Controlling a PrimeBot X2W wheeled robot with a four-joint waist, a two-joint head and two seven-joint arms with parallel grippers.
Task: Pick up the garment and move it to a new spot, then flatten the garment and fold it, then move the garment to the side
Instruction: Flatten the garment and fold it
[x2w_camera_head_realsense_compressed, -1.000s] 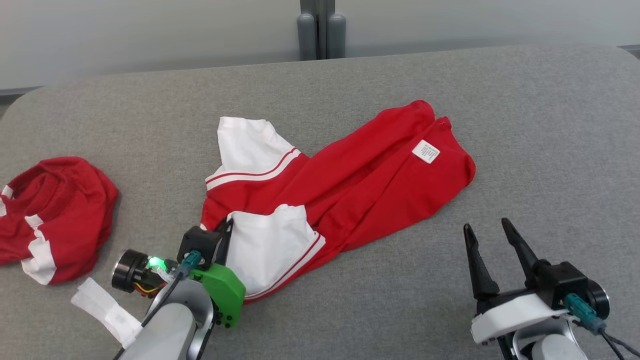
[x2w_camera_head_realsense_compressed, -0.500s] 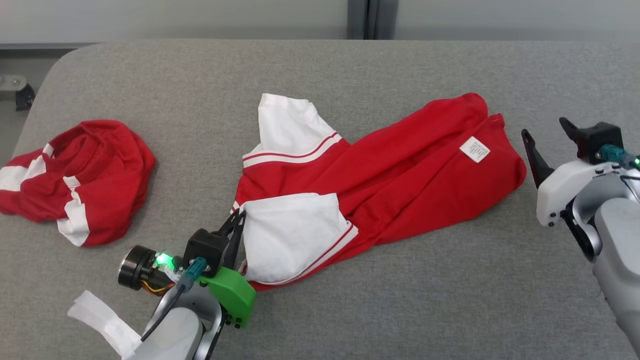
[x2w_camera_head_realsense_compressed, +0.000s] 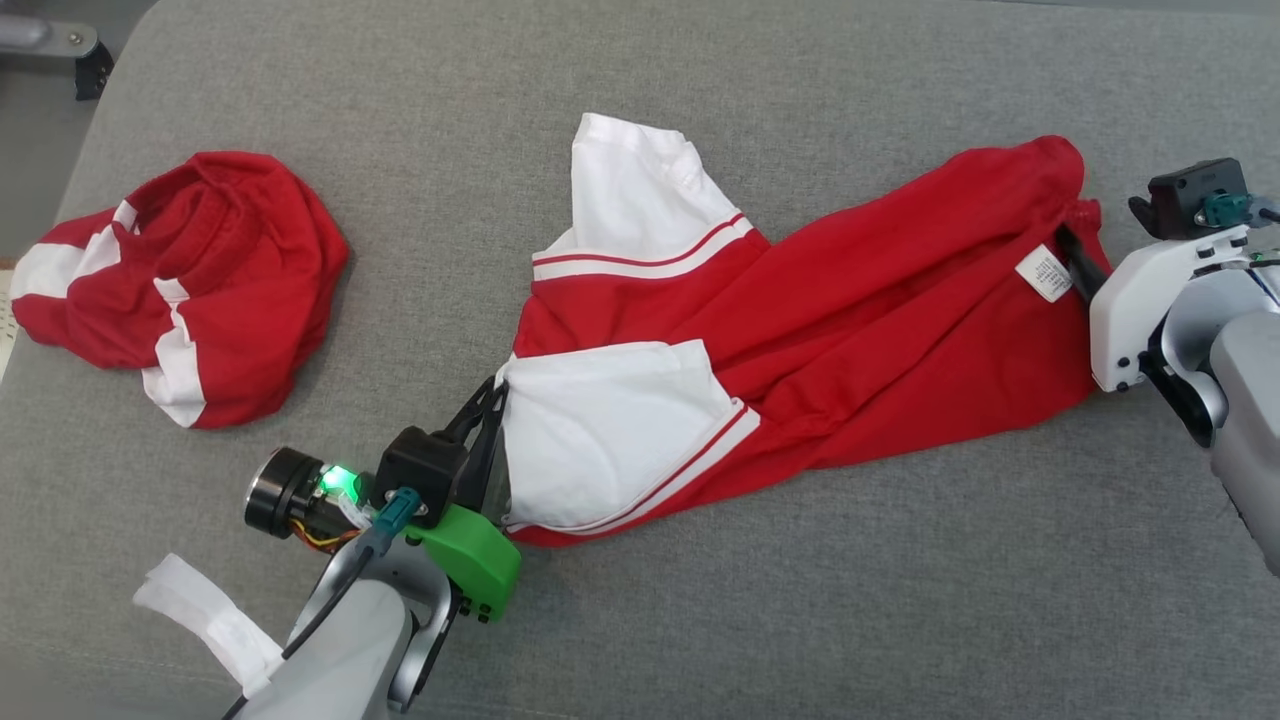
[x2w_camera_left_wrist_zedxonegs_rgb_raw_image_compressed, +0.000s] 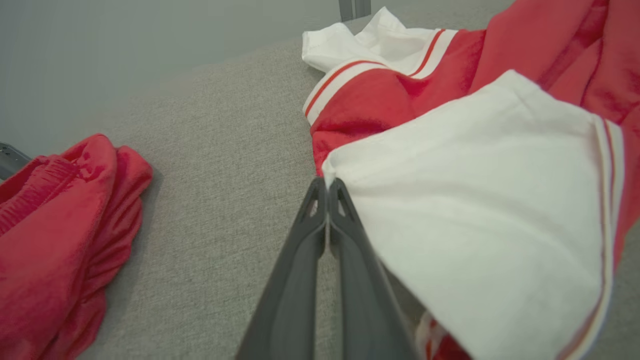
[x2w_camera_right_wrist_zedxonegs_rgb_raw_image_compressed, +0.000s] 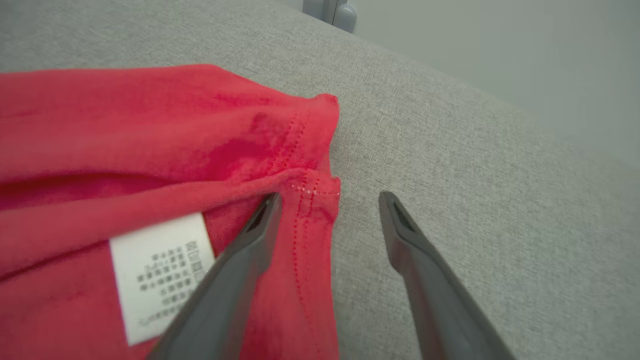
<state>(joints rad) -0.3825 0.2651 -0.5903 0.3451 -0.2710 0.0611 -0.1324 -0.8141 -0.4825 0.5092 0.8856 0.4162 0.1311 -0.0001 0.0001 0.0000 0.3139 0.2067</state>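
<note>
The red-and-white garment (x2w_camera_head_realsense_compressed: 800, 330) is seen spread across the middle of the grey counter (x2w_camera_head_realsense_compressed: 800, 600); its white sleeve corner is pinched by the clenched left hand (x2w_camera_left_wrist_zedxonegs_rgb_raw_image_compressed: 326, 184); its red hem corner is straddled by the released right hand (x2w_camera_right_wrist_zedxonegs_rgb_raw_image_compressed: 327, 200), fingers apart.

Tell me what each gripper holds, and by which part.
Left gripper: the garment, by the corner of its white sleeve. Right gripper: nothing; open astride the red hem.

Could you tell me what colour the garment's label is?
White label with dark print, clearest in the right wrist view.
</note>
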